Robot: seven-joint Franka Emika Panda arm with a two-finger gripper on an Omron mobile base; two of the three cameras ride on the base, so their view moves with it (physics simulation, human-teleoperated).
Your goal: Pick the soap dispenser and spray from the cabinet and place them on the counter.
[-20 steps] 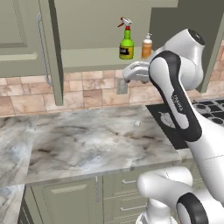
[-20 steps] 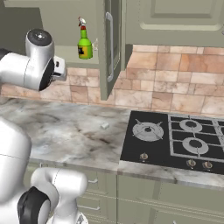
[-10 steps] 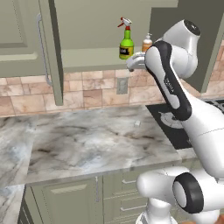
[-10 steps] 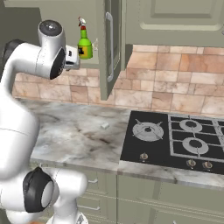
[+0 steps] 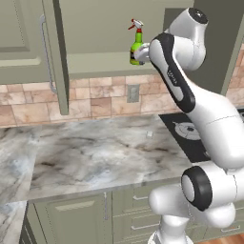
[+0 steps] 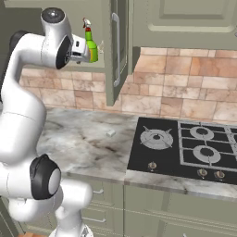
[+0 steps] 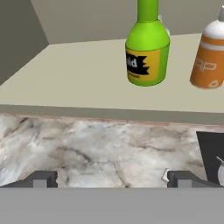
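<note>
- Spray, a green bottle with a yellow label and dark band, stands upright on the pale shelf of the cabinet; in the hand view it sits at about 12 o'clock, well back from the shelf's front edge.
- Soap dispenser, orange with a white top, stands upright on the same shelf at about 2 o'clock in the hand view, just beside the spray and not touching it.
- Claw is spread wide with nothing between its two dark tips; it hangs in front of the shelf edge, apart from both bottles.
- In the left base view the spray's red-and-white trigger head shows above the white arm, which reaches up to the open olive-green cabinet.
- Cabinet door stands swung open, its long metal bar handle vertical.
- Table is a broad grey-white marble slab with dark veining, running below the cabinet; a small pale object lies on it near the stovetop.
- Black stovetop with burners and front knobs sits at the table's 3 o'clock side in the right base view.
- Tan and pink stone tiles form the wall behind, with an outlet plate under the cabinet.
- Olive drawer fronts line the base below the table.
</note>
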